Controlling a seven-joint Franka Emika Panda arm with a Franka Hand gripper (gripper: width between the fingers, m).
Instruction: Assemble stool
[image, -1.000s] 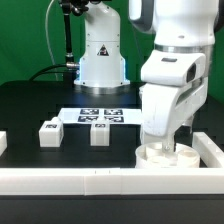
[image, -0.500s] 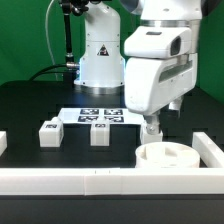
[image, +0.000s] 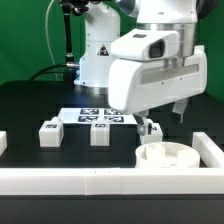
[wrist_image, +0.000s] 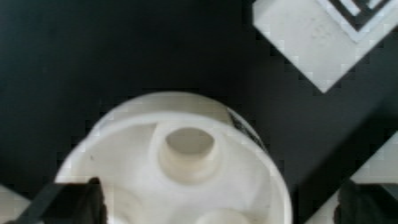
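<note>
- The tool (image: 166, 122) hangs released, fingers spread, holding nothing.
- The seat (image: 165, 157) lies flat on the bench (image: 30, 105), directly beneath the tool and beside the border rail (image: 80, 182).
- The first leg (image: 99, 133) and second leg (image: 48, 133) stand well off toward the exterior view's left. Another is possibly hidden behind the arm.

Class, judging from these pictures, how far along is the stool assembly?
Done: the seat sits in the corner of the border rail. In hand: nothing; the gripper hovers open above it. Left: three legs lie unattached on the table.
</note>
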